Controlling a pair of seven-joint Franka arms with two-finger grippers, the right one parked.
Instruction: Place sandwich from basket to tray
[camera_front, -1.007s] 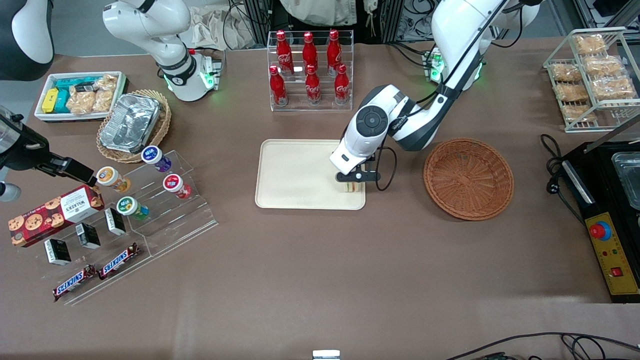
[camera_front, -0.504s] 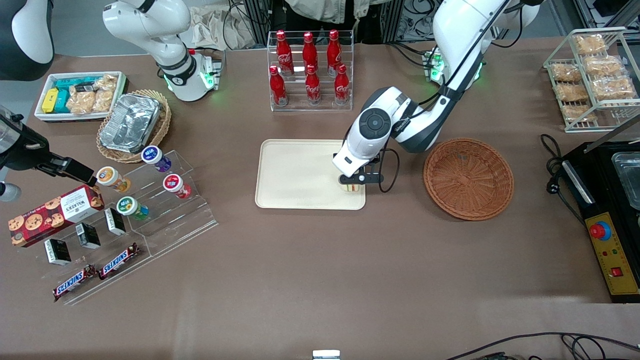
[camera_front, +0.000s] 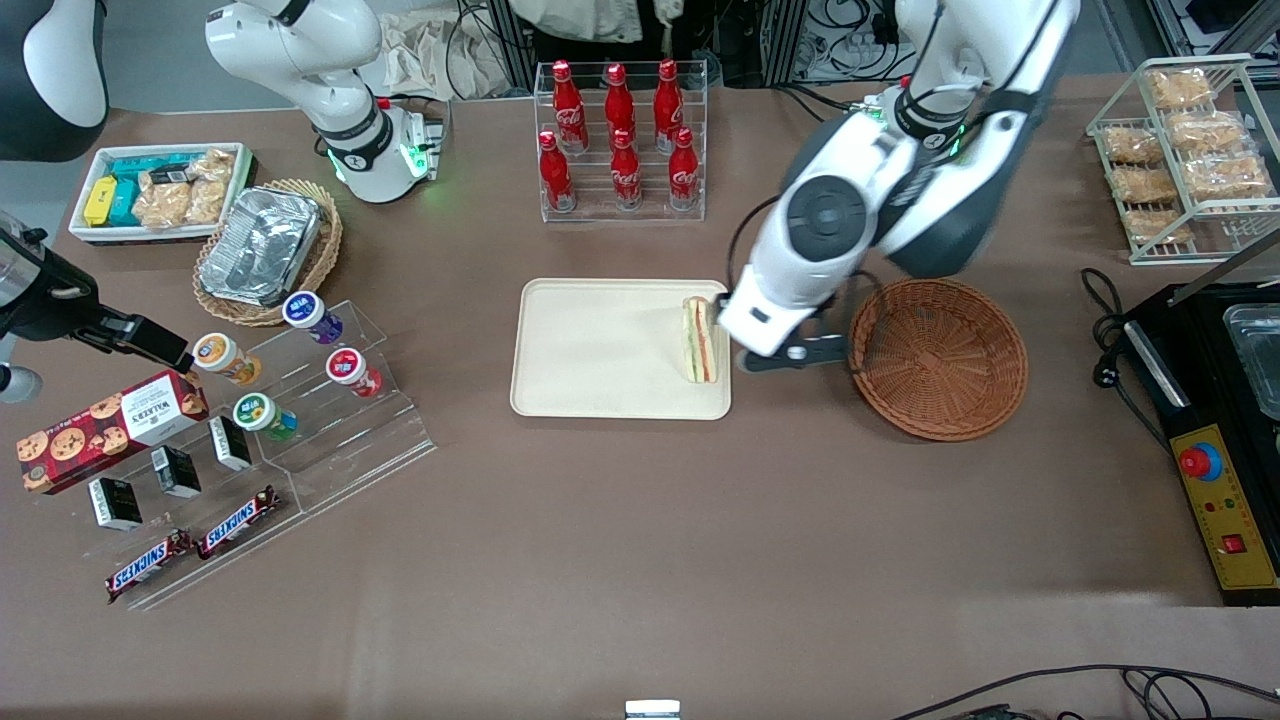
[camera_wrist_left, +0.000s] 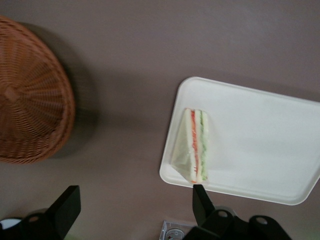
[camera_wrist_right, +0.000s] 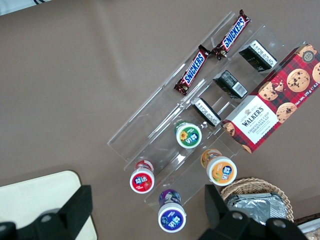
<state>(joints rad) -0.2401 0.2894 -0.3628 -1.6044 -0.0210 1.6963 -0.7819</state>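
The sandwich (camera_front: 699, 340) lies on its side on the cream tray (camera_front: 590, 350), at the tray's edge nearest the basket. Its orange-red and green layers (camera_wrist_left: 196, 145) show in the left wrist view, on the tray (camera_wrist_left: 260, 145). The reddish-brown woven basket (camera_front: 937, 358) sits beside the tray with nothing in it, and its rim (camera_wrist_left: 30, 125) also shows from the wrist. My gripper (camera_front: 792, 356) hangs above the bare table strip between tray and basket. It is open (camera_wrist_left: 134, 197), with nothing between its fingers.
A clear rack of red cola bottles (camera_front: 620, 140) stands farther from the front camera than the tray. Toward the parked arm's end are an acrylic stand with cups and snack bars (camera_front: 300, 380) and a foil container (camera_front: 262, 245). A wire snack rack (camera_front: 1185, 150) and a black machine (camera_front: 1220, 420) stand at the working arm's end.
My gripper has let go of the sandwich, risen and swung off the tray toward the basket. The sandwich, earlier under the gripper, now lies uncovered on the tray.
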